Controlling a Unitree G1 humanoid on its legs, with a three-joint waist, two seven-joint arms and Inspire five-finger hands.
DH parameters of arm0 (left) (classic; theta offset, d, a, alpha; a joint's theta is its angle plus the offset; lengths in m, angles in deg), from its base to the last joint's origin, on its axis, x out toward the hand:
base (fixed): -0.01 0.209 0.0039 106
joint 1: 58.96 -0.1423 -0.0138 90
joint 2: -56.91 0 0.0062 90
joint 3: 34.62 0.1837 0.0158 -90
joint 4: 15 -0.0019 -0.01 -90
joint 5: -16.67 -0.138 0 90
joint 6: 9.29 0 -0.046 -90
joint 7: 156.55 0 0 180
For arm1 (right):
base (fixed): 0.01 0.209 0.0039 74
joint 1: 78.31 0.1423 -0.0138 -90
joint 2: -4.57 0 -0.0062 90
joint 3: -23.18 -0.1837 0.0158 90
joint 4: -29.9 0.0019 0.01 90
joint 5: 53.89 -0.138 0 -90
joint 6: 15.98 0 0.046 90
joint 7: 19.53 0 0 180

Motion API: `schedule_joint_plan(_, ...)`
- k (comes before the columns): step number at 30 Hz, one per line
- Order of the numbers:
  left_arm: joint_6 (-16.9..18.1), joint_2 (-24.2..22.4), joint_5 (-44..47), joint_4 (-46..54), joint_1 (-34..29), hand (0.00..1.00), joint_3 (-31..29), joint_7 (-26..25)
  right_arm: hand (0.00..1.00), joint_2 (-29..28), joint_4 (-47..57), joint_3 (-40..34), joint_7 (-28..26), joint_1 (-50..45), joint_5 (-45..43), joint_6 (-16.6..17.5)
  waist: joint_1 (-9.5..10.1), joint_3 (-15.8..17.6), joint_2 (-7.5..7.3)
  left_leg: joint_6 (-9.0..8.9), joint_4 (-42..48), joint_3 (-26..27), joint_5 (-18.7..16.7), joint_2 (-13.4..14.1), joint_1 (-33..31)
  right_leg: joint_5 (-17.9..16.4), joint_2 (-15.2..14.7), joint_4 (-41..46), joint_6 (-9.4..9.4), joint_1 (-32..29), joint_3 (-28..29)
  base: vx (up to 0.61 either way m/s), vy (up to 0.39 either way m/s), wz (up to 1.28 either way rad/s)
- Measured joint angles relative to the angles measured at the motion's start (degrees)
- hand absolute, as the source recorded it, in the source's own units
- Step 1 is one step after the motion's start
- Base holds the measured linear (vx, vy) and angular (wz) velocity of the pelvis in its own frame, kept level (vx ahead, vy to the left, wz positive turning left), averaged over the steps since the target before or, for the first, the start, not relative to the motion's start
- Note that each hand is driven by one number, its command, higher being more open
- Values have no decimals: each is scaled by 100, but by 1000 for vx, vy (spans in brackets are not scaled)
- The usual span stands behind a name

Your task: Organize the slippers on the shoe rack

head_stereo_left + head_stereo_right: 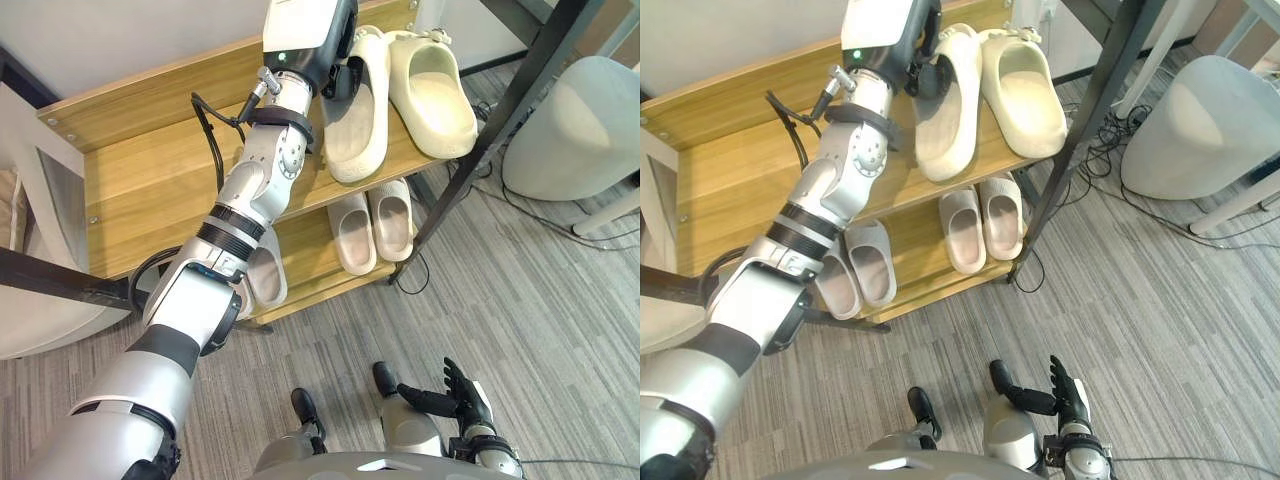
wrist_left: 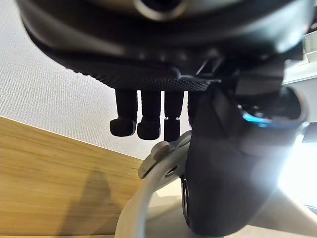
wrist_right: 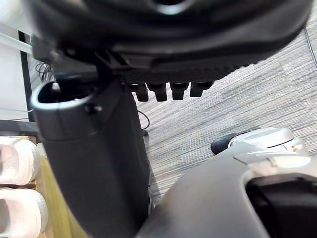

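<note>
Beige foam slipper (image 1: 355, 120) on the wooden shoe rack (image 1: 150, 170) top shelf is pinched between the left robot hand (image 1: 340, 78) thumb and fingers; the right robot hand (image 1: 462, 398) hangs released, low above the floor.

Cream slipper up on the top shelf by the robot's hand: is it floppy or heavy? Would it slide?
Probably light: the cream slipper looks like thick moulded foam, and the left hand holds it by one edge. Likely firm, not floppy: it holds its shape while tilted. It might slide on the smooth wooden shelf.
</note>
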Motion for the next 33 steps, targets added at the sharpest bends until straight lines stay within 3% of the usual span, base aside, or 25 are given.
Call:
schedule_joint_plan(18,34,100,-30,-367,182,100,-33,-81,100,37,20,-34,51,-37,-275,25,-18,75,130,56,0,13,-37,-18,18,27,-18,77,42,-42,56,-7,14,-2)
schedule_joint_plan(33,134,-236,80,-325,28,100,-258,-44,100,99,-78,34,15,-39,-318,25,42,80,142,97,0,-374,22,-72,93,21,-100,-41,42,295,-337,7,15,13)
